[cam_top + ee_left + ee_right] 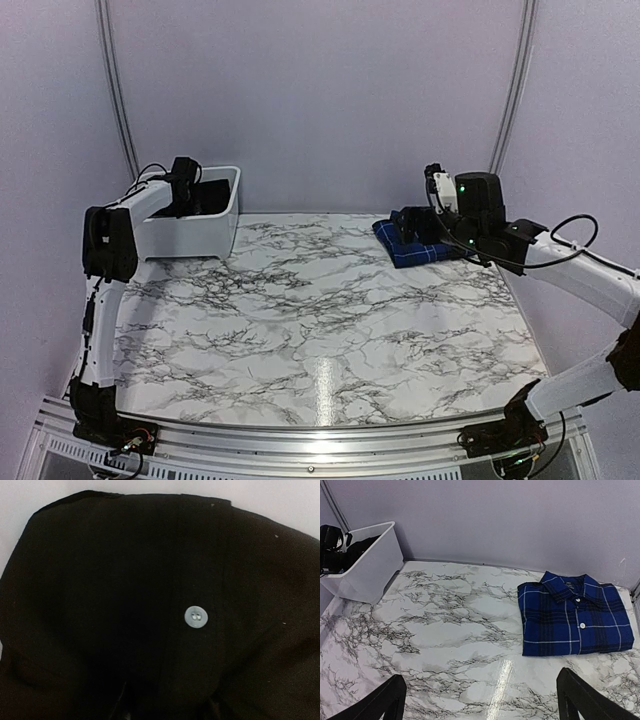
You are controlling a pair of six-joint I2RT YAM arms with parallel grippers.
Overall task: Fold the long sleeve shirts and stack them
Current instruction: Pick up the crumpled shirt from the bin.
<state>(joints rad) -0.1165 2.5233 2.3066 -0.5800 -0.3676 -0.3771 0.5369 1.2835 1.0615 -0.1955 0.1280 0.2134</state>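
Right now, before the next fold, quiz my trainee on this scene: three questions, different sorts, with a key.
1. True or false: the blue plaid shirt lies folded on the table.
2. Where is the black shirt? A) in the white bin B) on top of the plaid one C) spread flat on the marble
3. Fill in: the right pincer stands ____.
Key: 1 true; 2 A; 3 open.

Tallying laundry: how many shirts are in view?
2. A folded blue plaid shirt lies far right on the table; a black shirt sits in the white bin, far left. More may hide underneath.
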